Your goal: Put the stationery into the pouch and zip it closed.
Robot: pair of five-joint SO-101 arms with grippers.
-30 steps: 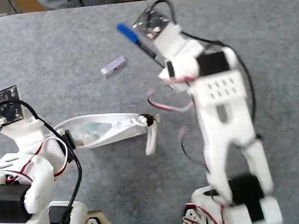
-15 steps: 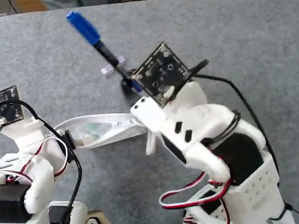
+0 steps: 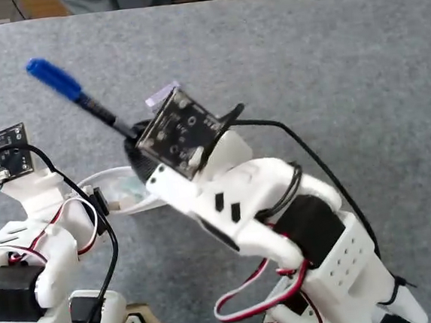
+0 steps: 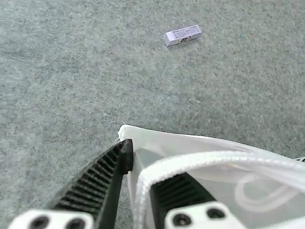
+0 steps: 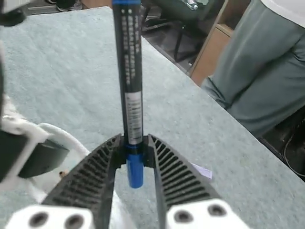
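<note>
High view: a pen (image 3: 86, 103) with a blue cap is being held above the grey table (image 3: 342, 60), tilted, its capped end pointing toward the far left. In the right wrist view the pen (image 5: 128, 71) is being clamped by the right gripper (image 5: 133, 143), whose ribbed fingers (image 5: 102, 167) are being kept narrow on the barrel near its blue tail end. The white pouch (image 3: 115, 178) is extending from the left gripper between the two arms, partly covered by the right arm, with its mouth gaping. In the left wrist view a corner of the pouch (image 4: 205, 152) is being pinched by the left gripper (image 4: 138, 167), one finger on each side of the rim. A small white box (image 4: 182, 35) is lying flat on the table beyond the pouch, well apart from it.
</note>
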